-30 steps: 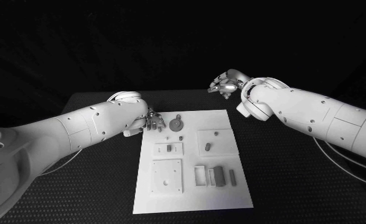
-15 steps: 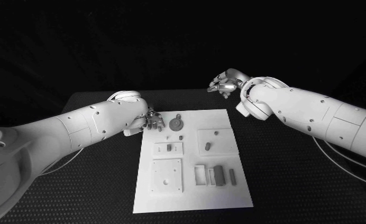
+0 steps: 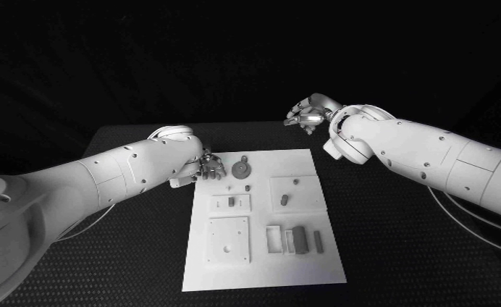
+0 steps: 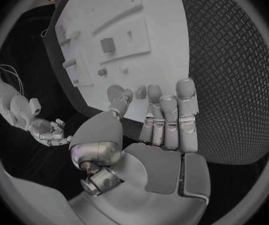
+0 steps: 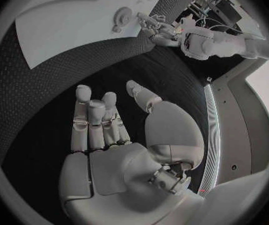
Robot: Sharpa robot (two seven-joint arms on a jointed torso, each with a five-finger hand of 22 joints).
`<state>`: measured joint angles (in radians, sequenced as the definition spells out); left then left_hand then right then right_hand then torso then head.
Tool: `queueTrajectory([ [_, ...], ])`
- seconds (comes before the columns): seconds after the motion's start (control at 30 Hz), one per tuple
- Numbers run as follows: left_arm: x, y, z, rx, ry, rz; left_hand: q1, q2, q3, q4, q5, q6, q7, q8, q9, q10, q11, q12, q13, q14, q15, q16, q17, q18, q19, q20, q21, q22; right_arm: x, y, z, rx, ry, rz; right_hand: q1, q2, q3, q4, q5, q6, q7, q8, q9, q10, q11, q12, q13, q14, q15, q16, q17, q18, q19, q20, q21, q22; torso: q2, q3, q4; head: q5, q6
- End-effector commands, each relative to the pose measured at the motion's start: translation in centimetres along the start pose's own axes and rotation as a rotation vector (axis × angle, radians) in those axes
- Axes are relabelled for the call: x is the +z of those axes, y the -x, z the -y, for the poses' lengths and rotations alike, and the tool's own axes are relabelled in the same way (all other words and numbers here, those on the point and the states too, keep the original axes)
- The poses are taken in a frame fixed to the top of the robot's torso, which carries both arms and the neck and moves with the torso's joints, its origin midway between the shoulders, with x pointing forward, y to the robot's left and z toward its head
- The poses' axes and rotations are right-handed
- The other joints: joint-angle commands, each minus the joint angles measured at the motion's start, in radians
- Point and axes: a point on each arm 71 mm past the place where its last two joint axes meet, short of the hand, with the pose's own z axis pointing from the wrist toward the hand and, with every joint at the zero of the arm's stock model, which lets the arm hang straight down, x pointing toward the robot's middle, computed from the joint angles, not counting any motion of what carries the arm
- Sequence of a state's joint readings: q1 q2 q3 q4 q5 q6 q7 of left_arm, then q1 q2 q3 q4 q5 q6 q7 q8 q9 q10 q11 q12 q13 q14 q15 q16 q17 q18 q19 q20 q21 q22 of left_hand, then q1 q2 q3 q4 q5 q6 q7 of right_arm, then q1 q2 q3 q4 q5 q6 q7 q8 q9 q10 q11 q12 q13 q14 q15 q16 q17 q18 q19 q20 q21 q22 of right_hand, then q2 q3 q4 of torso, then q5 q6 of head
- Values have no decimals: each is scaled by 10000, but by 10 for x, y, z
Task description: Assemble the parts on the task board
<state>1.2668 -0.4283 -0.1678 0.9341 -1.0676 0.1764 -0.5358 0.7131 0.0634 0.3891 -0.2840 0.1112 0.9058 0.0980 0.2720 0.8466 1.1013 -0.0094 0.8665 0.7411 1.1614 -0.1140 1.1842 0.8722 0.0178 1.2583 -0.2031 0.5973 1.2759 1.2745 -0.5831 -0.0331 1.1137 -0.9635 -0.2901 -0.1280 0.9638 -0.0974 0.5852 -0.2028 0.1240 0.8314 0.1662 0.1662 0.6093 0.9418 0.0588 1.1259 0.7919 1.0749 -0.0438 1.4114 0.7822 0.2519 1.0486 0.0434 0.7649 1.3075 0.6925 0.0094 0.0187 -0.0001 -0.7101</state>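
Black textured table (image 3: 125, 263) carries the white rectangular task board (image 3: 263, 249) at its centre. Small grey parts lie on the board: a round disc-shaped piece (image 3: 241, 169) at the far left corner, rectangular blocks (image 3: 300, 240) near the right edge. Left hand (image 3: 210, 167) sits at the board's far left corner, fingers apart, holding nothing. Right hand (image 3: 308, 115) hovers beyond the far right corner, fingers extended, empty.

No text, label, brand, number or sign is reading clearly anywhere; the task board (image 3: 263, 249) is showing plain white faces; the parts on it are carrying no legible marks; the arms' white casings are showing no readable lettering.
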Motion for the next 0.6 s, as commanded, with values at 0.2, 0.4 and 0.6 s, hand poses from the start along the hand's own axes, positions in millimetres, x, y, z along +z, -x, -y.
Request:
queueTrajectory([
  [0.2, 0, -2, 3, 38, -188, -194, 173, 59, -7, -40, -71, 36, 49, -34, -21, -28, -2, 72, -19, 17, -37, 0, 22, 742, 28, -62, 58, 28, 0, -1, -1, -20, 45, -120, -88, 22, 26, 14, 21, -7, 47, -6, -14, -59, -8, 69, -13, -1, -66, 56, -12, 99, -22, 16, -40, 186, 1, -1, 1, -6, -20],
  [0.4, 0, -2, 2, 6, -208, -170, 267, 147, -3, -37, -82, 54, 46, -30, -28, -25, -6, 83, -31, 23, -41, 3, 30, 734, 34, -67, 61, 42, 0, -1, -1, -20, 44, -122, -89, 23, 27, 14, 21, -7, 47, -5, -14, -59, -9, 70, -14, -1, -66, 56, -12, 99, -22, 16, -40, 186, 0, -2, 1, -9, -29],
  [0.6, 0, -2, 2, -306, -248, -285, 791, -54, 920, 510, -625, 98, 42, -23, -35, 6, 1, 107, -77, 48, -41, 3, 50, 709, 113, -65, 35, 38, 0, -2, -1, -19, 60, -137, -89, 23, 27, 14, 21, -7, 47, -5, -14, -59, -9, 71, -15, -1, -66, 57, -13, 99, -22, 16, -40, 186, -1, -4, 1, -8, -35],
])
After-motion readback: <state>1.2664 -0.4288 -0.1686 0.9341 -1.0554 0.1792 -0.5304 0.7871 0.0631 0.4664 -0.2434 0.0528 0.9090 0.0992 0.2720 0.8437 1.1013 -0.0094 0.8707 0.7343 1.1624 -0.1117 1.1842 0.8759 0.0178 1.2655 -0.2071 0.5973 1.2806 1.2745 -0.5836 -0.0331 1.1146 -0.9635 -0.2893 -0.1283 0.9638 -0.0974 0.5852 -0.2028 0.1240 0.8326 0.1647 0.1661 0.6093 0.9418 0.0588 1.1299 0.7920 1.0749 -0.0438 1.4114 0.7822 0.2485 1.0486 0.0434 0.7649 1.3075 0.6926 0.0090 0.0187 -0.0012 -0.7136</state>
